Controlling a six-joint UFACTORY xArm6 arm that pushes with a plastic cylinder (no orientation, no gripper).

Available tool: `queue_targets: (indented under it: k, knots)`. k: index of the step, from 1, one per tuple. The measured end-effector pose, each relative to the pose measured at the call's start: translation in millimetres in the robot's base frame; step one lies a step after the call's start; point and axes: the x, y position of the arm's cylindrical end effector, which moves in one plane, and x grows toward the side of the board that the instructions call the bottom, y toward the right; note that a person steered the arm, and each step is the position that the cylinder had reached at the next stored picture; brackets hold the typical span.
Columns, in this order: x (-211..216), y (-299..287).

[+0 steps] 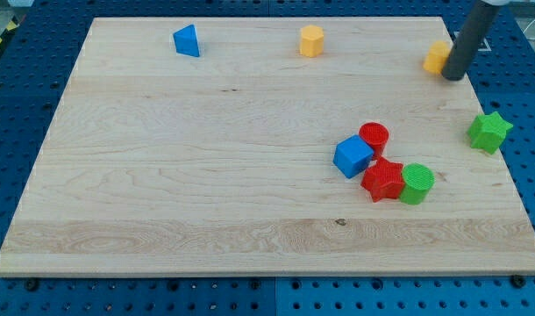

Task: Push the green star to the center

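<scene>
the green star (489, 132) is sitting near the view's right edge of the bench (206, 167), about halfway down, flat on the wood and touching no other block. taking that star as the landmark: my tip (452, 75) is resting up and to the view's left of it, near the board's top right corner, well apart from the star. there is no hand on this arm, only the dark rod, so nothing is being held. an orange block (437, 57) is sitting just to the view's left of the tip, touching or nearly touching the rod; its shape is partly hidden. down and to the view's left of the star a cluster of four is lying together: a green cylinder (417, 183) nearest the star, a red star (384, 180) touching it, a red cylinder (374, 137) above that, and a blue cube (353, 156) at the cluster's left. far to the star's left along the top edge are a yellow hexagonal block (311, 40) and, farther still, a blue triangular block (187, 40).
</scene>
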Motion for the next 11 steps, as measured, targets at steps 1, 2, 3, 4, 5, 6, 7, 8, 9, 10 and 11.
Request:
queue_targets:
  k: [1, 2, 3, 4, 5, 6, 7, 8, 9, 10, 11]
  knots:
    - [-22, -13]
    - [-31, -17]
    - [-33, -14]
    - [-22, -13]
    - [-21, -12]
    - [-21, 1]
    - [-21, 3]
    - [-21, 5]
    - [-21, 5]
    - [-21, 5]
    - [-16, 5]
